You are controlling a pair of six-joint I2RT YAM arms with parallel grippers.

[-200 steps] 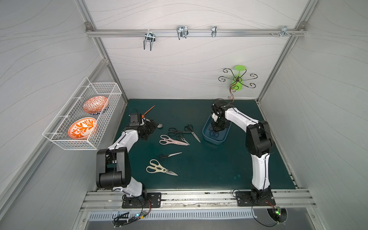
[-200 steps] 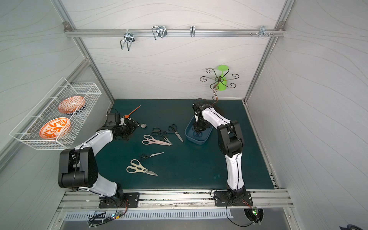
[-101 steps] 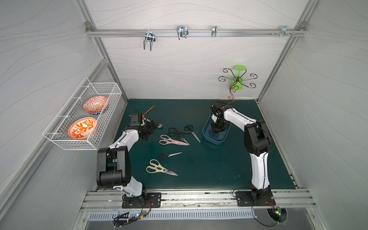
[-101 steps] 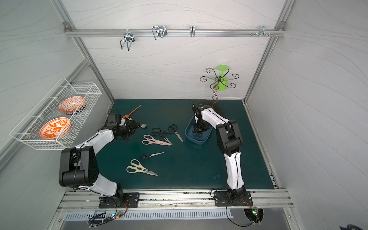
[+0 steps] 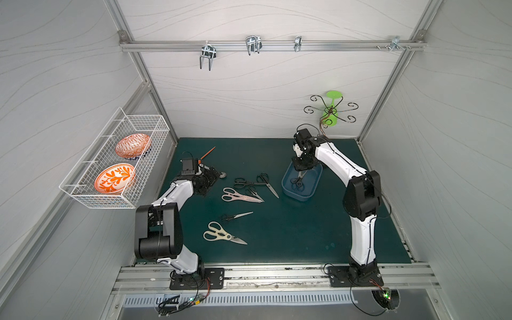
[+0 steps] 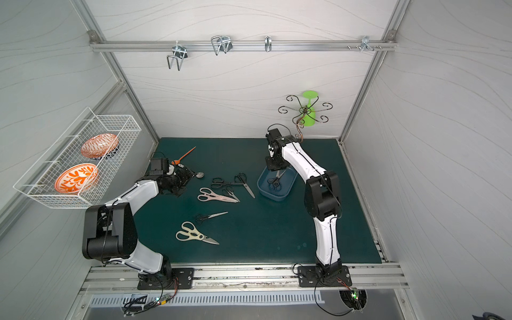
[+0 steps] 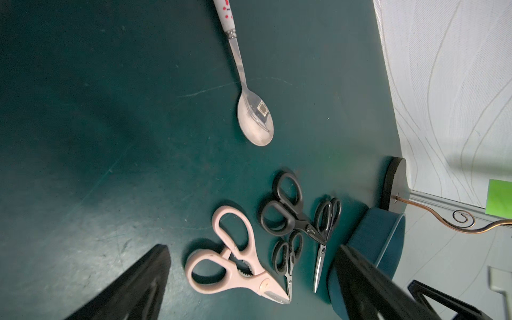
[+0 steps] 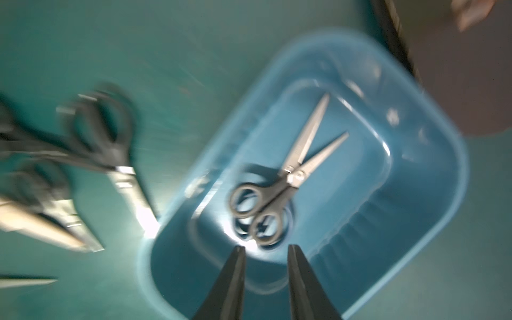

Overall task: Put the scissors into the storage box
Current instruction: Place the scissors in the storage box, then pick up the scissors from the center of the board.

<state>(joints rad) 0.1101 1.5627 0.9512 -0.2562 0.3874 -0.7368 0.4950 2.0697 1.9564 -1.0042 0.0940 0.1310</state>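
Observation:
The dark blue storage box [image 5: 298, 198] [image 6: 278, 197] sits on the green mat, right of centre. A black-handled pair of scissors [image 8: 277, 188] [image 5: 298, 181] lies loose inside it, blades slightly apart. My right gripper [image 8: 266, 249] [image 5: 302, 165] hangs over the box's far end, open, with nothing between its fingers. My left gripper [image 7: 253, 249] [image 5: 208, 180] stands wide open and empty, low over the mat at the left. Before it lie pink-handled shears [image 7: 232, 266] [image 5: 239, 196] and three black pairs [image 7: 285, 210]. Nearer the front lie a small black pair [image 5: 235, 216] and cream shears [image 5: 221, 235].
A metal spoon [image 7: 253, 116] and an orange spoon [image 5: 207, 152] lie by the left arm. A wire basket [image 5: 91, 199] with two bowls hangs on the left wall. A scroll-armed stand [image 5: 329, 110] with a green glass rises behind the box.
My right gripper has opened above the box, and the black-handled scissors now lie free inside it. The left arm has not moved.

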